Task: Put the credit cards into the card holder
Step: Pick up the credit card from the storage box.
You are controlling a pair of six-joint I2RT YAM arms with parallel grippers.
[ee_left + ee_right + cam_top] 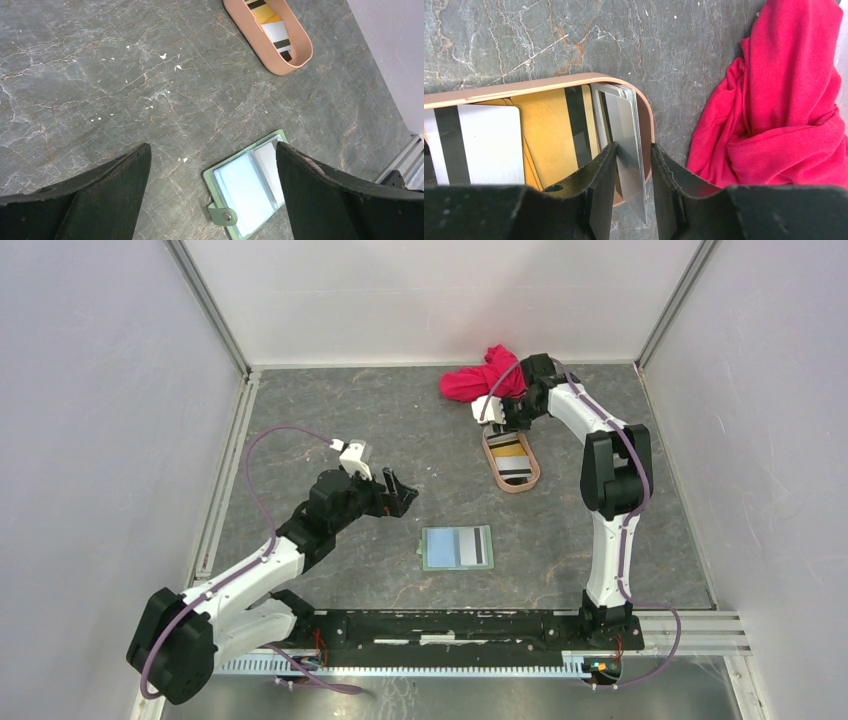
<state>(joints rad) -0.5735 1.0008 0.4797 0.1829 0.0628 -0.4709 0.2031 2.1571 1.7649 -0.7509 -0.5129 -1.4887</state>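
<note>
The card holder point(457, 547) lies open on the table, sage green with a pale blue inside and its snap tab showing point(250, 192). My left gripper point(392, 495) hovers open above and left of it, with nothing between its fingers point(213, 150). The credit cards point(512, 455) sit in a pinkish-tan oval tray point(537, 472). They include an orange-yellow one point(549, 135), a white one point(489, 142) and grey ones point(626, 135) leaning on the tray's end wall. My right gripper point(633, 147) straddles the grey cards. Its left finger touches them and a gap shows on the right.
A crumpled red cloth point(485, 375) lies just behind the tray's far end, close to the right gripper point(497, 420) and beside its right finger point(784, 100). Walls and metal rails enclose the table on three sides.
</note>
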